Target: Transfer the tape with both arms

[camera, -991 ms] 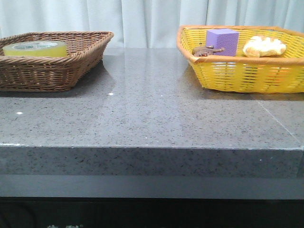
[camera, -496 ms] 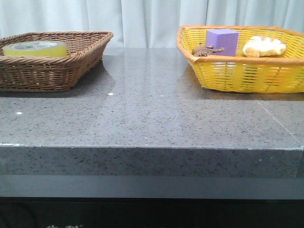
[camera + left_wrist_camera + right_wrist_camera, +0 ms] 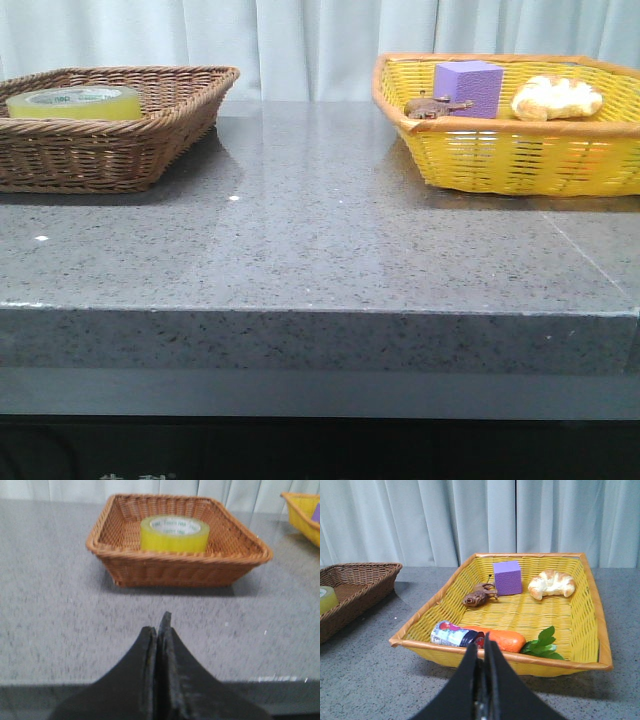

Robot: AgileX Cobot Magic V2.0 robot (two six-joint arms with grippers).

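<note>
The yellow tape roll [image 3: 73,101] with its white core lies flat in the brown wicker basket [image 3: 120,150] at the table's back left. It also shows in the left wrist view [image 3: 174,532], and an edge of it in the right wrist view [image 3: 326,598]. My left gripper [image 3: 159,627] is shut and empty, over the table's near edge, well short of the brown basket [image 3: 175,567]. My right gripper [image 3: 481,647] is shut and empty, well short of the yellow basket [image 3: 500,657]. Neither gripper shows in the front view.
The yellow basket [image 3: 520,150] at the back right holds a purple block [image 3: 467,87], a croissant [image 3: 556,98] and a brown toy animal [image 3: 435,106]. The right wrist view also shows a can [image 3: 455,634], a carrot [image 3: 502,640] with green leaves [image 3: 542,644].
</note>
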